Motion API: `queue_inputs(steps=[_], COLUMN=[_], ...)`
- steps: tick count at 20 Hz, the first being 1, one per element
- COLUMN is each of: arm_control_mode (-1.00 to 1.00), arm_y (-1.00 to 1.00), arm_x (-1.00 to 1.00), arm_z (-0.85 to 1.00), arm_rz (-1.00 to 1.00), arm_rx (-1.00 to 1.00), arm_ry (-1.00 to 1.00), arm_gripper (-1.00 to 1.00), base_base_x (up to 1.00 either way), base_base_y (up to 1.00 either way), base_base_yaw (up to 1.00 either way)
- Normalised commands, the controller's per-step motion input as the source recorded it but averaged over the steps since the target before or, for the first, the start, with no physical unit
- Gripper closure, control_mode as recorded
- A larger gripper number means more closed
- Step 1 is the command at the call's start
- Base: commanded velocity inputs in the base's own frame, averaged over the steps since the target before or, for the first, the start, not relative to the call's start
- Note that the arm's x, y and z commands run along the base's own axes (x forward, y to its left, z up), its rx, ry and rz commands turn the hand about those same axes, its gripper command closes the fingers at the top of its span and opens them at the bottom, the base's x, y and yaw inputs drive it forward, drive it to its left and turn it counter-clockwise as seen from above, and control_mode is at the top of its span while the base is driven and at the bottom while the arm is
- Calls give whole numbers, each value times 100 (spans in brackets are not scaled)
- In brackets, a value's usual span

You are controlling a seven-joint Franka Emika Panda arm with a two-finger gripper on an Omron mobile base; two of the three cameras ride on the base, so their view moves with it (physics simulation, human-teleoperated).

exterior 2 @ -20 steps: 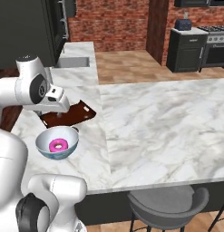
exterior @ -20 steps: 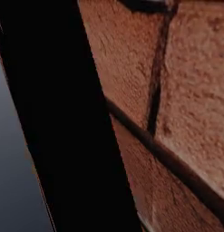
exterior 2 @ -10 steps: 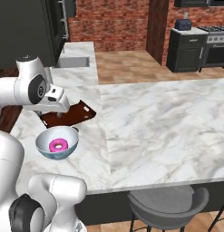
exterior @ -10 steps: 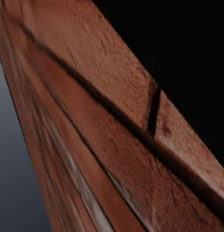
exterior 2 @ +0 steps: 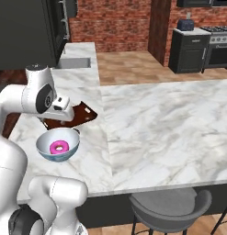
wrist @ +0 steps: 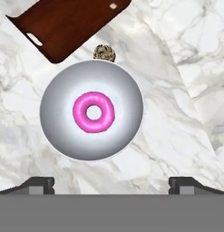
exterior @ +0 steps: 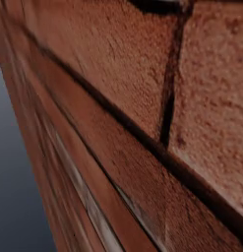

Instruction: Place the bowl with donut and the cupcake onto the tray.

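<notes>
A pale blue-grey bowl (wrist: 91,110) with a pink donut (wrist: 94,112) in it sits on the marble counter, directly below my gripper (wrist: 111,184). The gripper hangs above it, open, with one dark fingertip (wrist: 38,183) to each side and nothing between them. A small brown cupcake (wrist: 104,53) stands against the bowl's far rim, between the bowl and the dark reddish-brown tray (wrist: 72,22). From the right base view the bowl (exterior 2: 57,146) lies near the counter's left front. The tray (exterior 2: 82,113) is just behind it, partly hidden by my arm (exterior 2: 41,94).
A sink (exterior 2: 76,62) is set in the counter at the far left. A grey stool (exterior 2: 170,205) stands under the front edge, and the marble top (exterior 2: 165,124) spreads wide to the right. Red brick (exterior: 142,98) is seen close up in the left base view.
The black shape over the brick in the left base view has gone. In the right base view the arm has moved a little; the bowl and tray stand as before.
</notes>
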Motion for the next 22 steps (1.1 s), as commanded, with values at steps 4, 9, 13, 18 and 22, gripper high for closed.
queue_inputs(steps=[4,9,13,18,22], arm_control_mode=[-100,-100,-100,-100,-100], arm_y=[-26,-14,0,-1,-1], arm_x=[-3,3,12,16,16], arm_z=[-13,-24,-77,-71,-16], arm_rz=[0,0,0,-2,-9], arm_rx=[0,0,0,0,0], arm_ry=[0,0,0,0,0], arm_gripper=[-100,-100,-100,-100,-100], base_base_x=[0,0,0,0,0], base_base_y=[0,0,0,0,0], base_base_yaw=[0,0,0,0,0])
